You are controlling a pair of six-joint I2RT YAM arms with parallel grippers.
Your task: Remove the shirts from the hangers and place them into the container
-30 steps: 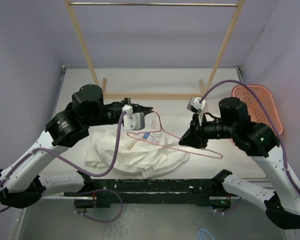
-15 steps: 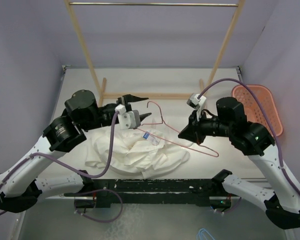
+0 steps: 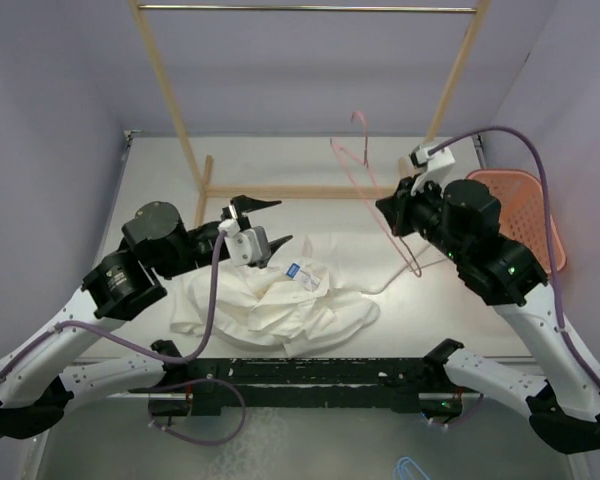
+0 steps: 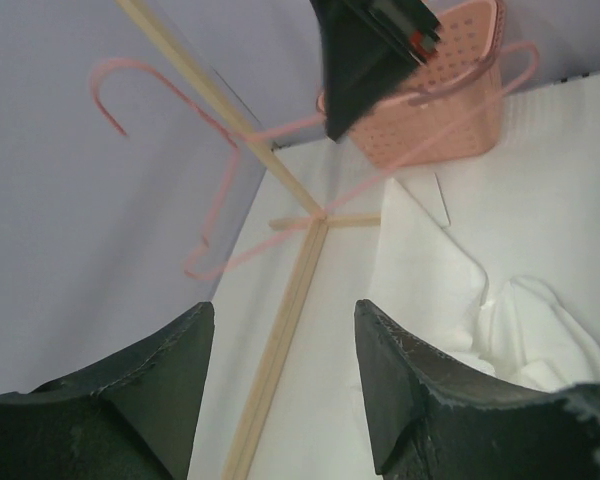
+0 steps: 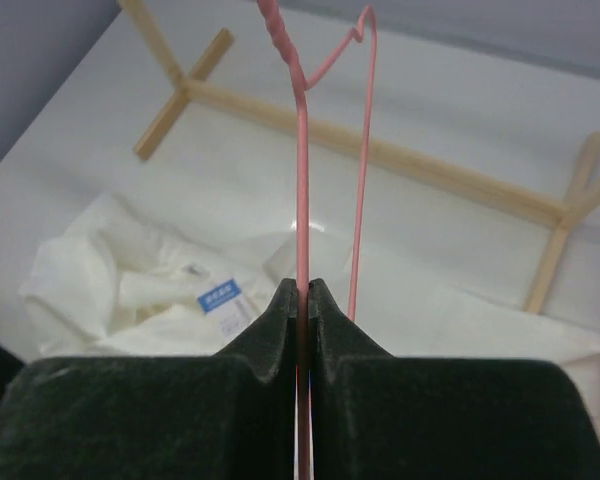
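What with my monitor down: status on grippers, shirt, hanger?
Right gripper shut on hanger, raised beside rack. Left gripper open, empty, by shirt. Shirt heaped on table, not yet in basket.

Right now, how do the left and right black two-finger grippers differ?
The left gripper is open and empty; the right gripper is shut on the thin pink wire hanger. The left hovers next to the crumpled white collared shirt; the right holds its hanger up in the air. Both have black fingers.
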